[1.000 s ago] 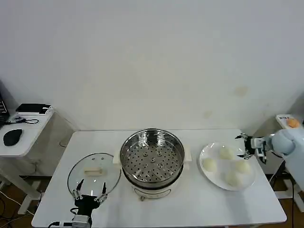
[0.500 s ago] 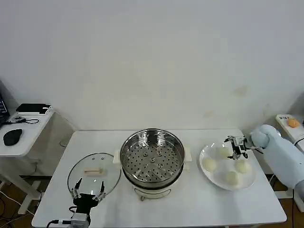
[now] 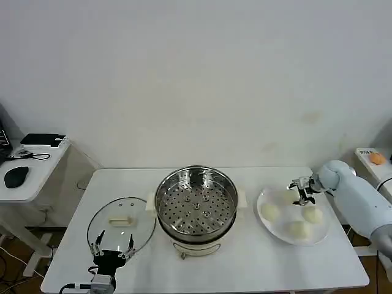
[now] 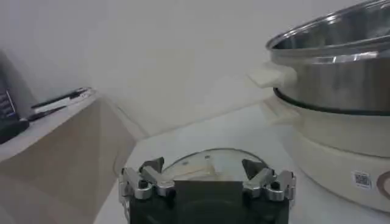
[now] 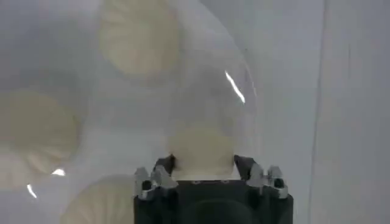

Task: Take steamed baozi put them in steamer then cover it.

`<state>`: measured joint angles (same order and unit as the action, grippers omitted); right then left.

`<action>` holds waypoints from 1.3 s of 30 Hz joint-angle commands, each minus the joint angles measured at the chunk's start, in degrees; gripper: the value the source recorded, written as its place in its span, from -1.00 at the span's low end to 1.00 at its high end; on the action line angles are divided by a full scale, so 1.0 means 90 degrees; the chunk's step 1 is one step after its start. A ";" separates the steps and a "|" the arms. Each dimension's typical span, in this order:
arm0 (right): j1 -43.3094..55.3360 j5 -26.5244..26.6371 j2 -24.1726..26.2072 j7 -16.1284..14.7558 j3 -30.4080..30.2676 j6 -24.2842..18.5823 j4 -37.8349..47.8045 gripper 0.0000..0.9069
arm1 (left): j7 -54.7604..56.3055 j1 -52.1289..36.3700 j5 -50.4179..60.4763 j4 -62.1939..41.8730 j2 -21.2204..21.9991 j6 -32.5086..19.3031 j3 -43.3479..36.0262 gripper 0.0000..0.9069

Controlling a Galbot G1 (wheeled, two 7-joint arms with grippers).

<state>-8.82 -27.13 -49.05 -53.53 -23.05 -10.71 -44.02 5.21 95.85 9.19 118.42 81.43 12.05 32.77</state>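
Head view showed a white table (image 3: 257,269) with the steamer (image 3: 196,205) at its middle, its perforated tray bare and its top uncovered. The cover (image 3: 121,223) lay flat on the table to the robot's left of the steamer, just beside it, bar handle up. To the steamer's right sat a white plate (image 3: 277,231) holding the four steamed baozi (image 3: 269,212). The right gripper (image 3: 300,190) was over the far part of the plate, at the bun farthest from the robot, with its arm reaching in from the right edge. In the right wrist view the right gripper (image 5: 204,170) had its fingers spread apart, one on each side of a steamed baozi (image 5: 201,152); whether the pads touched the dough could not be told, and the bun sat on the plate (image 5: 244,79) with the other buns around it. The left gripper (image 3: 113,245) was at the table's near edge, right in front of the cover. The left wrist view showed the left gripper (image 4: 204,176) with its fingers wide apart and holding nothing, the cover (image 4: 210,164) beyond them and the steamer (image 4: 341,79) near by.
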 commanded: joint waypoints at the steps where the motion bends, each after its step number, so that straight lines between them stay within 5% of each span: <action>1: 0.0084 0.0067 0.0065 -0.0057 -0.0087 -0.0027 -0.0076 0.36 | 0.0010 0.0004 -0.0001 0.0011 0.0002 0.0003 -0.0004 1.00; 10: 0.0594 0.1179 0.0866 -0.0205 -0.0645 -0.0060 -0.1292 0.36 | 0.0008 0.0016 -0.0001 -0.0012 0.0010 0.0022 -0.0016 1.00; 16: 0.1791 0.2207 0.1257 -0.0059 -0.1596 -0.0116 -0.2048 0.36 | 0.0011 -0.0015 -0.0041 -0.0079 -0.0026 0.0023 -0.0004 1.00; 26: 0.4212 0.3587 0.0305 0.0207 -0.3631 -0.0128 -0.2579 0.36 | 0.0031 -0.0086 -0.0163 -0.0201 -0.0097 0.0059 0.0100 1.00; 39: 0.4720 0.4021 -0.0644 0.0377 -0.4610 -0.0372 -0.3464 0.36 | 0.0074 0.0038 -0.0355 -0.0012 -0.0106 0.0090 0.0266 1.00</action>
<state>27.31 4.17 -50.54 -50.69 -56.90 -13.18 -69.99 5.87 96.22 6.52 118.18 80.49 12.82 35.12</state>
